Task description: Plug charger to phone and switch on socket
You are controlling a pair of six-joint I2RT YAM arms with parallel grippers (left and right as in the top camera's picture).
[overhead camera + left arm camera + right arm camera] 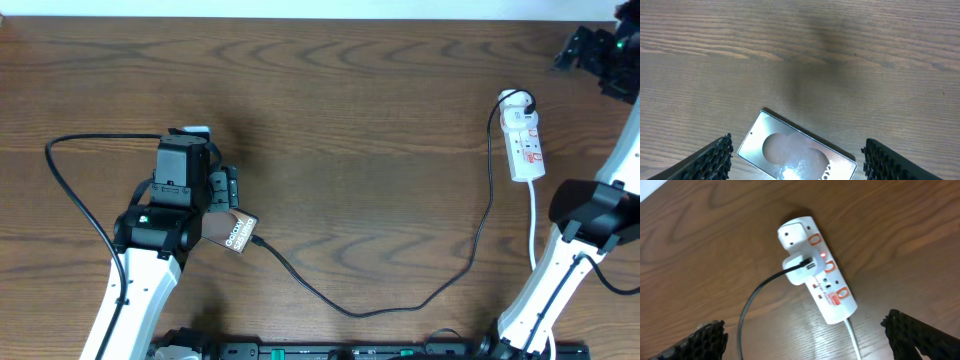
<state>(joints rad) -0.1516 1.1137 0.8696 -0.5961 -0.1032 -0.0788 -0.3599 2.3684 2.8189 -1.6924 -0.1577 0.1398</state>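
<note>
The phone [234,232] lies on the wood table, screen up, its white lettered label at the near end. It also fills the bottom of the left wrist view [790,156]. My left gripper [224,192] [797,150] hovers over the phone, open, with a finger on each side and not touching it. The charger [400,300] is a thin black cable whose tip meets the phone's edge. It runs right and up to the adapter in the white socket [523,140] [817,272]. My right gripper [575,52] [807,332] hangs open above the socket, holding nothing.
The socket's white cord [533,220] [855,340] trails toward the right arm's base. A robot cable [70,190] loops left of the left arm. A small red dot shows on the socket beside the adapter [800,267].
</note>
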